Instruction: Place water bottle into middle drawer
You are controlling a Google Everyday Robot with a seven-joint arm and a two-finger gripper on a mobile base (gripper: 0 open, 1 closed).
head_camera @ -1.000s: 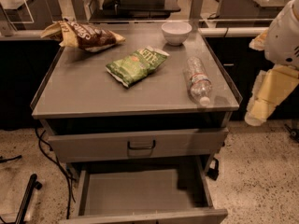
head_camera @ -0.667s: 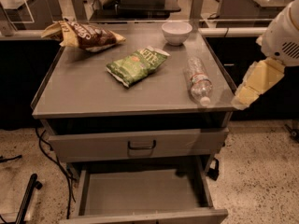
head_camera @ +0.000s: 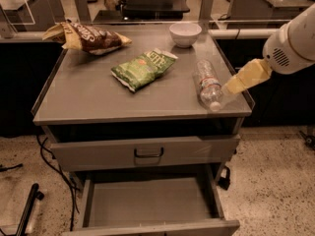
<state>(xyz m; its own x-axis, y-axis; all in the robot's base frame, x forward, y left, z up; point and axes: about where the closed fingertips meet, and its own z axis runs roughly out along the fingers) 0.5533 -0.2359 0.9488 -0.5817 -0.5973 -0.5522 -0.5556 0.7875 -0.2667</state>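
The water bottle (head_camera: 207, 85) lies on its side on the grey cabinet top (head_camera: 88, 97), near the right front corner, its white cap pointing to the front. My gripper (head_camera: 237, 84), yellowish at the end of a white arm, reaches in from the right. Its tip is just right of the bottle's lower half, well above the cabinet top. The middle drawer (head_camera: 147, 203) is pulled open at the bottom of the cabinet; its flat grey floor is bare.
A green chip bag (head_camera: 142, 69) lies mid-top, a brown chip bag (head_camera: 88, 37) at the back left, and a white bowl (head_camera: 185, 33) at the back. A shut drawer front with a black handle (head_camera: 148, 153) sits above the open drawer. Cables (head_camera: 54, 166) trail on the floor at left.
My gripper has moved left from beside the cabinet's right edge to above and right of the bottle. The bottle and the bags have not moved.
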